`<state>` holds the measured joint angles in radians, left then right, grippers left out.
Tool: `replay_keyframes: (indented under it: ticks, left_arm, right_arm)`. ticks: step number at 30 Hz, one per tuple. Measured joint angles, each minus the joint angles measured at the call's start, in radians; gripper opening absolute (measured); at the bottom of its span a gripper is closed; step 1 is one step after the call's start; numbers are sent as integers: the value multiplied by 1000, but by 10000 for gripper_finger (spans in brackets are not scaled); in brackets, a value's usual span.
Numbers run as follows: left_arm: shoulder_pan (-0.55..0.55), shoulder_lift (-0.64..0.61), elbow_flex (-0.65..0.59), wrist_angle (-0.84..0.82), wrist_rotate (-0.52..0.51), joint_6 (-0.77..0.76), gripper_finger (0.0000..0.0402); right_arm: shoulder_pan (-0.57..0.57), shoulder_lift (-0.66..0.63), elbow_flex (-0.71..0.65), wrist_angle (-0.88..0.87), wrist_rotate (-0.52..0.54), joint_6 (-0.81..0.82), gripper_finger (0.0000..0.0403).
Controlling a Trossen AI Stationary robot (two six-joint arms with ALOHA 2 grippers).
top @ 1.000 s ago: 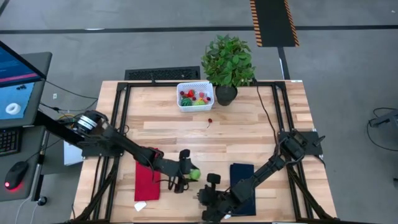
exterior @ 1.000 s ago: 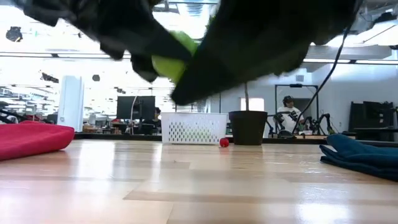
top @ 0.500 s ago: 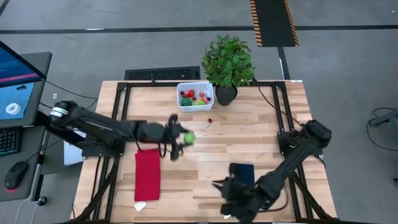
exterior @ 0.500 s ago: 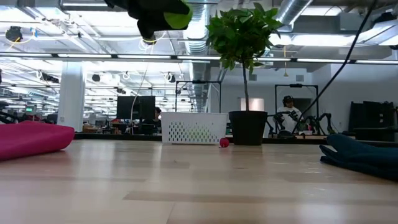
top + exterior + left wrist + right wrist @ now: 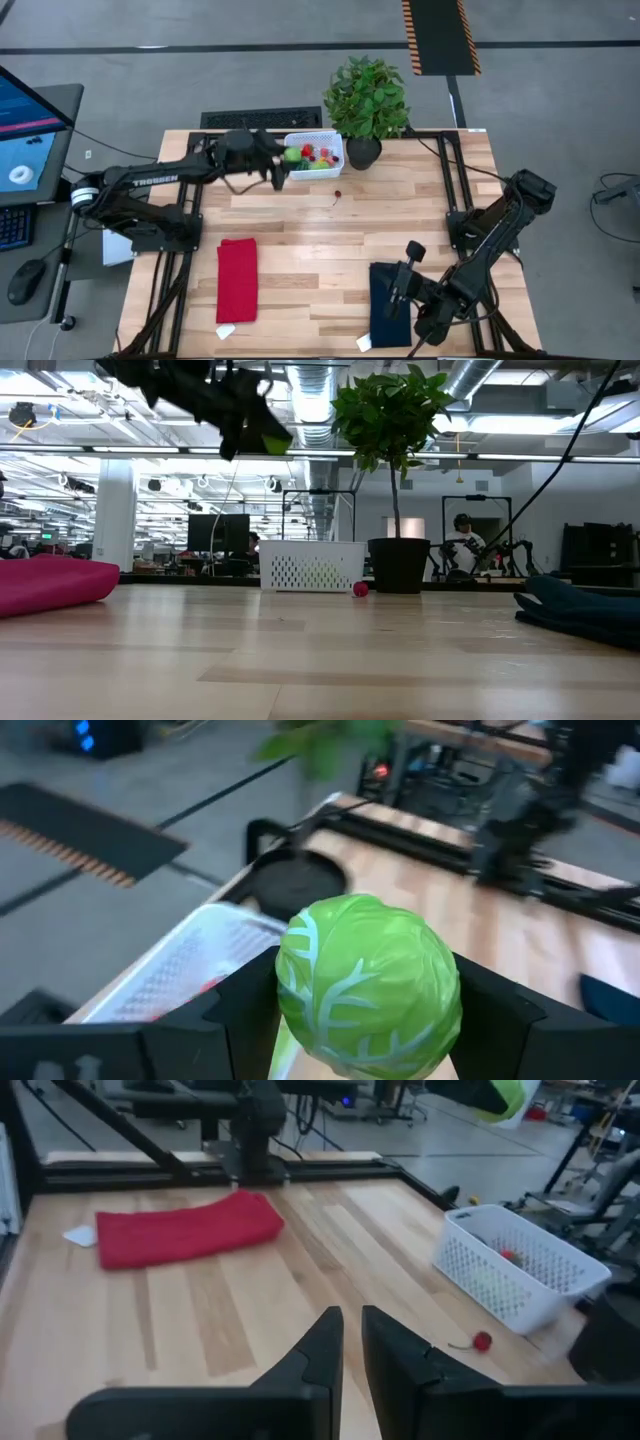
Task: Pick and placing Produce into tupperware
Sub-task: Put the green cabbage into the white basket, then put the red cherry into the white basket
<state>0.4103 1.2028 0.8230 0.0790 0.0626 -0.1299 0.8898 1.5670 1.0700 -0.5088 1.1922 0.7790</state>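
My left gripper hangs at the near-left rim of the white perforated basket, shut on a light-green cabbage-like ball. The ball also shows high up in the low view. Inside the basket lie several red, green and pink toy pieces. One small red cherry rests on the wood near the basket. My right gripper is shut and empty, raised over the blue cloth near the table's near edge. My left gripper pinches the green ball between its two fingers, one on each side of its widest part. The ball is lifted clear, well above the table and beside the basket's rim.
A potted plant in a black pot stands right of the basket at the far edge. A folded red cloth lies near-left, the blue cloth near-right. Bare wood lies between them.
My left gripper has carried the green ball up from low over the table's near middle toward the far edge, reaching the basket. My right gripper has drawn away from the near middle toward the right, ending over the blue cloth.
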Motion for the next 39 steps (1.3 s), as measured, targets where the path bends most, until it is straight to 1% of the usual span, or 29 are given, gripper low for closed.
replay_keyframes:
  ticks: [4, 8, 9, 11, 15, 17, 21, 24, 26, 31, 35, 39]
  left_arm:
    - [120, 60, 0, 7, 90, -18, 214]
    - [191, 157, 0, 49, 117, -49, 214]
    - [200, 186, 0, 77, 123, -51, 214]
    - [216, 239, 0, 119, 176, -50, 214]
    - [233, 332, 0, 265, 259, -87, 214]
    - [235, 372, 0, 304, 272, -100, 214]
    - [236, 431, 18, 286, 263, -82, 221]
    - [235, 453, 44, 248, 203, -75, 234]
    - [235, 454, 56, 230, 194, -64, 245]
    - [227, 453, 81, 227, 229, -42, 280]
    - [224, 453, 93, 226, 226, -58, 303]
    - [222, 447, 97, 228, 297, -45, 310]
  right_arm:
    - [-5, -6, -26, -7, 9, 8, 65]
    - [-24, -7, -28, -8, 16, -16, 65]
    - [-32, -7, -28, -12, 16, -16, 65]
    - [-47, -17, -28, -22, 15, -20, 65]
    - [-81, -37, -28, -34, 13, -22, 65]
    - [-92, -47, -28, -35, 14, -28, 66]
    - [-109, -57, -28, -53, 13, -28, 66]
    - [-119, -57, -28, -59, 12, -27, 66]
    - [-125, -57, -28, -59, 13, -22, 66]
    - [-134, -57, -39, -59, 9, 6, 66]
    - [-156, -57, -70, -48, 13, 17, 66]
    - [-215, -57, -103, -32, 1, 18, 66]
